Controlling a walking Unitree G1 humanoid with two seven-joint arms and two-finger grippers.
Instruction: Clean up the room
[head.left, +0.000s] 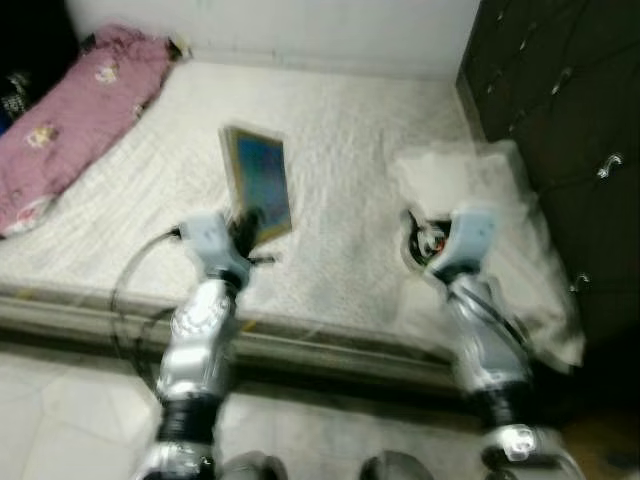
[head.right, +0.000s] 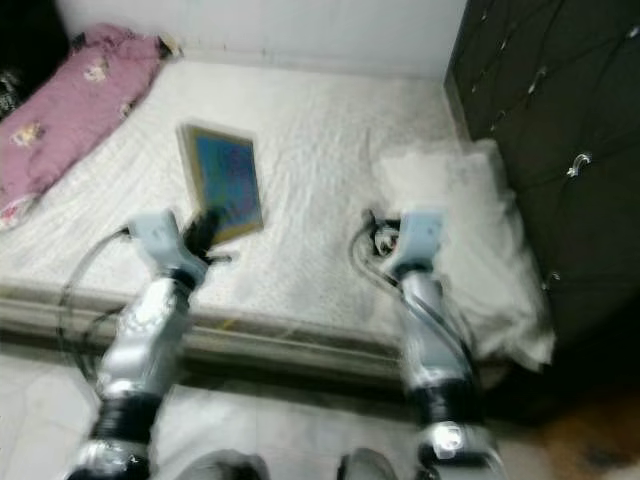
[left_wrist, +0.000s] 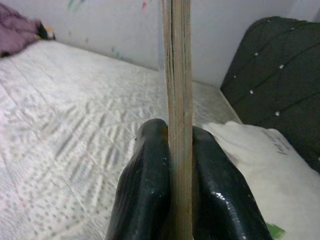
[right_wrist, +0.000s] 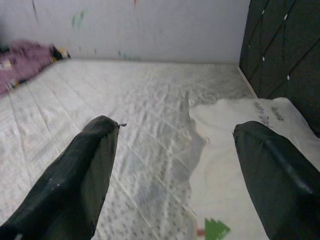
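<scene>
A book with a yellowish border and a blue cover is held upright above the white mattress. My left gripper is shut on its lower edge; in the left wrist view the book's page edges run between the two black fingers. My right gripper hovers open over the mattress beside a white pillow, its fingers wide apart with nothing between them.
A pink blanket lies bunched at the mattress's far left. A dark padded headboard stands along the right side. The bed's front edge runs across just ahead of me, above pale floor tiles. A white wall closes the far side.
</scene>
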